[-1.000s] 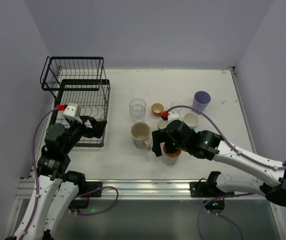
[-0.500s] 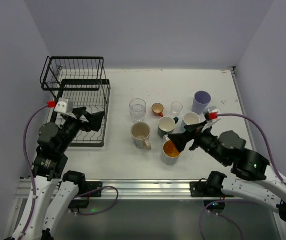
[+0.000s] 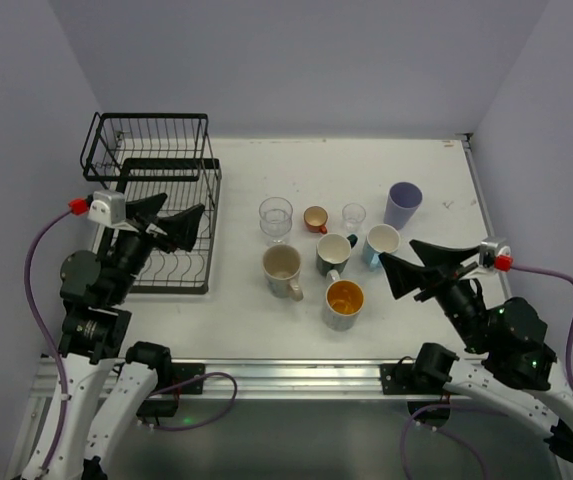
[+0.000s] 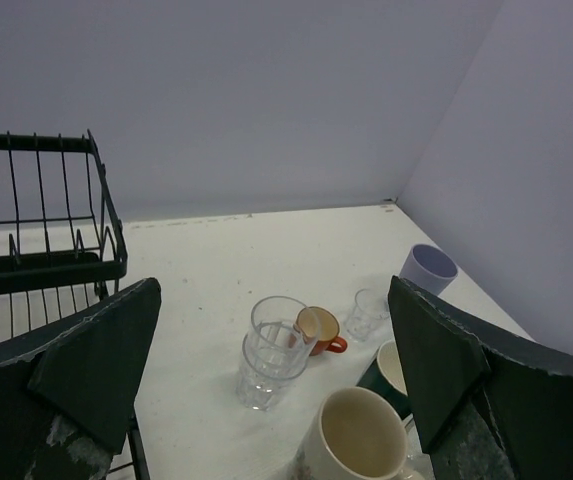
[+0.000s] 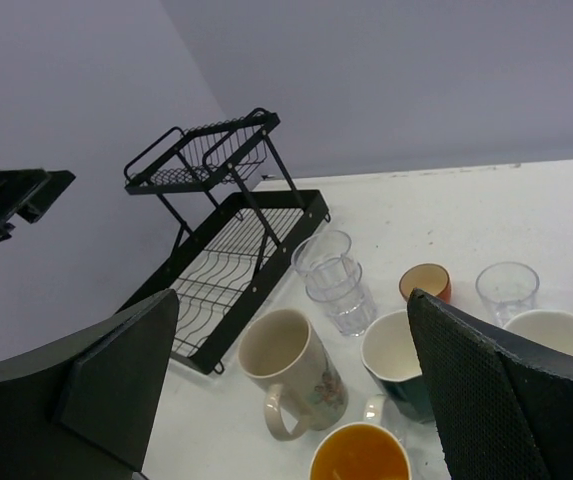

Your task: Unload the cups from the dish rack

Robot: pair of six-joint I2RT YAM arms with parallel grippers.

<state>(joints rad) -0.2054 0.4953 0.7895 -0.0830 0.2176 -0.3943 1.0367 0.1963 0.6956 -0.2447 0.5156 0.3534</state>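
The dish rack [image 3: 156,160] stands at the far left of the bench [image 3: 446,170], and I can spot no cup in its basket or on its ridged tray, though from above the left pincer [image 3: 171,215] hides a corner of the tray. All eight cups stand mouth-up, right of the rack in the middle of the bench: the big clear glass [image 3: 275,219], small orange cup [image 3: 315,218], small clear glass [image 3: 353,215] and lavender tumbler [image 3: 403,203] in the far row; the teal mug [image 3: 334,252], light blue mug [image 3: 381,242] and cream mug [image 3: 282,269] nearer; the orange-lined mug [image 3: 344,302] nearest. They are grouped closely, likely to keep them within easy reach.

Both pincers are released – jaws spread wide, grasping nothing. The right pincer [image 3: 398,256] hangs near the light blue mug. The unloading looks finished to me.
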